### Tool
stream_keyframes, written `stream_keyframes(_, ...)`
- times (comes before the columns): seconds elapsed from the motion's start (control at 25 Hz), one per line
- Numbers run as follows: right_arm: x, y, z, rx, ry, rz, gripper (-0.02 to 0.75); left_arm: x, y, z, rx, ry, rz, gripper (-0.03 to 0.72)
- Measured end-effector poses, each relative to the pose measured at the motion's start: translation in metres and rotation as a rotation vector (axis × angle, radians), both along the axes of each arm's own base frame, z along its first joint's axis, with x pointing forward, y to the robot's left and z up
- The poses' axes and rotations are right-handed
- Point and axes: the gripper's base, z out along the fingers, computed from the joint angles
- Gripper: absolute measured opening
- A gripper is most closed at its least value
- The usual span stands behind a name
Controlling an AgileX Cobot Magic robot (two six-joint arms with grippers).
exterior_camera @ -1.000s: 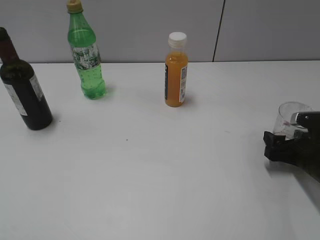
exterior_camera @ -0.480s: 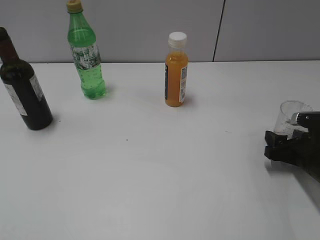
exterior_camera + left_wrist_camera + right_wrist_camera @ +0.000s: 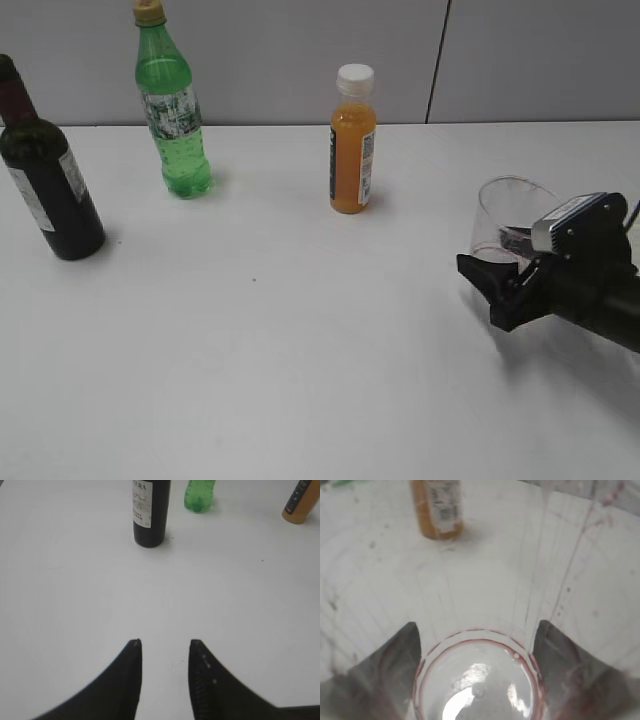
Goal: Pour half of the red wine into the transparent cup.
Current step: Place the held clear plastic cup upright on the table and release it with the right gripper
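Note:
The dark green wine bottle (image 3: 50,190) with white label and maroon neck stands upright at the far left of the table; it also shows in the left wrist view (image 3: 150,515). My right gripper (image 3: 497,257) is shut on the transparent cup (image 3: 510,215) at the right and appears to hold it just above the table, mouth up. In the right wrist view the fingers flank the cup's pink-ringed bottom (image 3: 480,680), and my right gripper (image 3: 477,627) grips its base. My left gripper (image 3: 165,642) is open and empty over bare table, well short of the bottle.
A bright green soda bottle (image 3: 175,110) stands at the back left, beside the wine bottle. An orange juice bottle (image 3: 352,140) with a white cap stands at the back centre, also in the right wrist view (image 3: 437,507). The table top (image 3: 300,350) is white.
My right gripper has moved left with the cup in it, away from the right edge, and the cup now sits higher and looks larger. The bottles have not moved.

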Motion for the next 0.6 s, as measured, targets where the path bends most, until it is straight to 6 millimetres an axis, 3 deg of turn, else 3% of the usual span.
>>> stream_keyframes(0.28,0.015,0.058,0.014,-0.027,-0.165,0.489,0.52,0.0,0.0,0.0,0.0,0.0,0.0,0.239)
stream_keyframes(0.6,0.039,0.125,0.006,0.067,-0.131,0.769,0.52,0.0,0.0,0.0,0.0,0.0,0.0,0.239)
